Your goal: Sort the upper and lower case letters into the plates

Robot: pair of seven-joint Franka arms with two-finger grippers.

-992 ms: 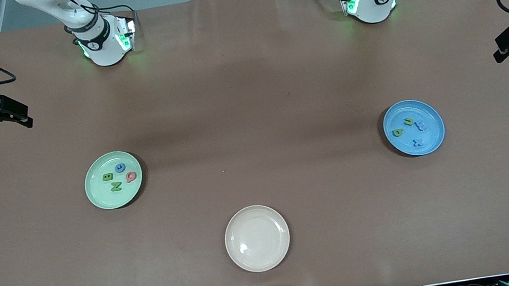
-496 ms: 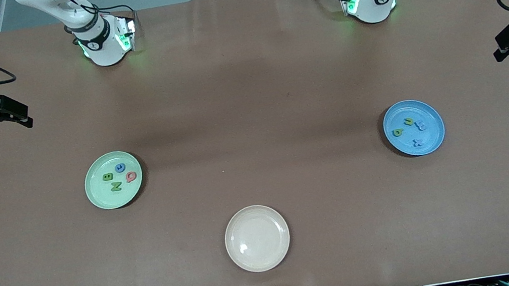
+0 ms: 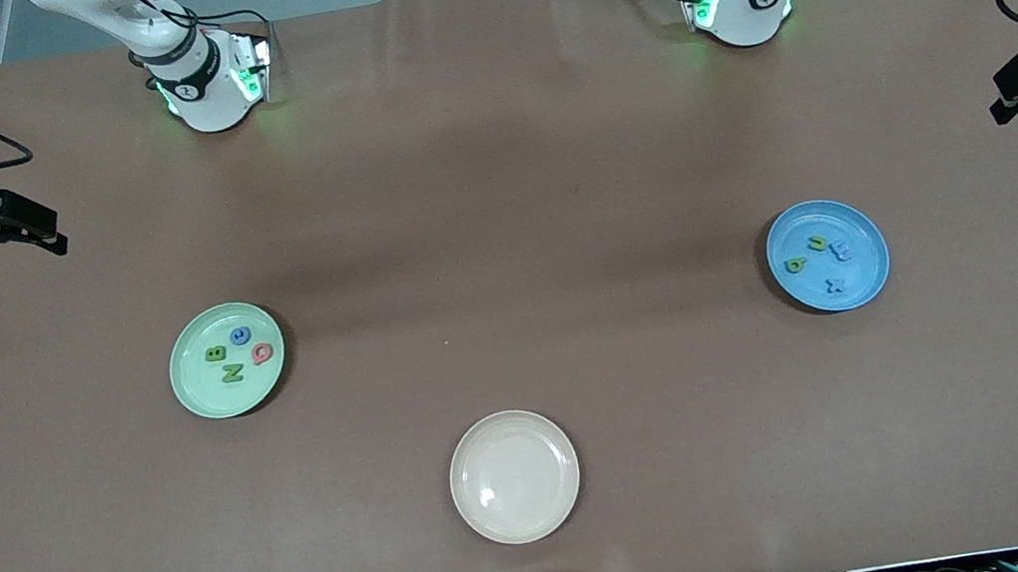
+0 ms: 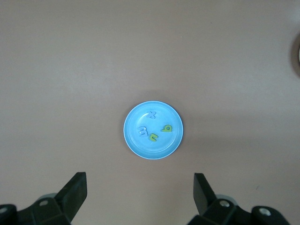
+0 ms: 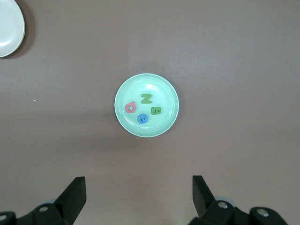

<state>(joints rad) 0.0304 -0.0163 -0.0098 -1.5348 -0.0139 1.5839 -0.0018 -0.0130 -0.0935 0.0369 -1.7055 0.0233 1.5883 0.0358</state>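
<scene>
While both arms wait at the table's ends, the letters lie sorted in two plates. Green plate (image 3: 226,359) sits toward the right arm's end, holding four letters: green B (image 3: 215,353), blue G (image 3: 241,335), pink Q (image 3: 263,353), green N (image 3: 231,372). Blue plate (image 3: 827,255) sits toward the left arm's end, well apart from the green one, holding a green b (image 3: 796,264), green n (image 3: 817,243), blue m (image 3: 844,252), blue x (image 3: 835,284). Cream plate (image 3: 514,476) lies between them, nearer the front camera — bare. Left gripper (image 4: 140,187) hangs high over the blue plate, fingers spread wide, holding nothing. Right gripper (image 5: 139,190) hangs high over the green plate — likewise spread and holding nothing.
</scene>
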